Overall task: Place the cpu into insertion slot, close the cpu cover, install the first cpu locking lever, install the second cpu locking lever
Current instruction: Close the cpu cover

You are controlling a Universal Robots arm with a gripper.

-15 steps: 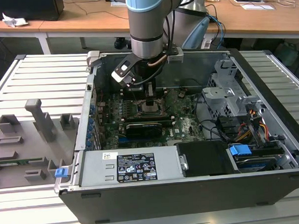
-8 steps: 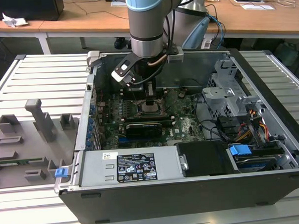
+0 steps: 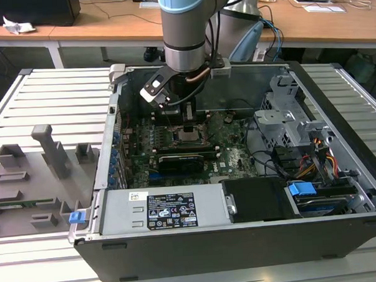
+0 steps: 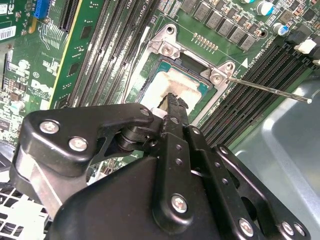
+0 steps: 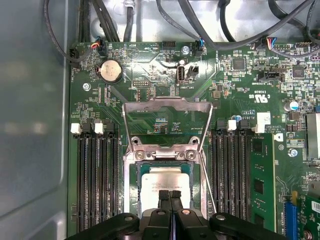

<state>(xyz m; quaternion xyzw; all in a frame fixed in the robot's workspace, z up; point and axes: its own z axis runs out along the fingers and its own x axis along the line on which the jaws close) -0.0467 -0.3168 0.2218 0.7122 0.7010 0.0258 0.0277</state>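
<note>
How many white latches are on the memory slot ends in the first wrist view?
4 white latches: a pair on one side of the cpu, a pair on the other. Slots' far ends are hidden; more possible.

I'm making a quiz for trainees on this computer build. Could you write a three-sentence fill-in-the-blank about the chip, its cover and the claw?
1. The silver chip lies in the square socket, with the cover frame flipped ___ (open/closed).
2. The claw sits right above the chip with its fingers ___ (open/shut).
3. The thin lever rod points away from the socket, so it is ___ (latched/unlatched).

Missing words: open; shut; unlatched.
</note>
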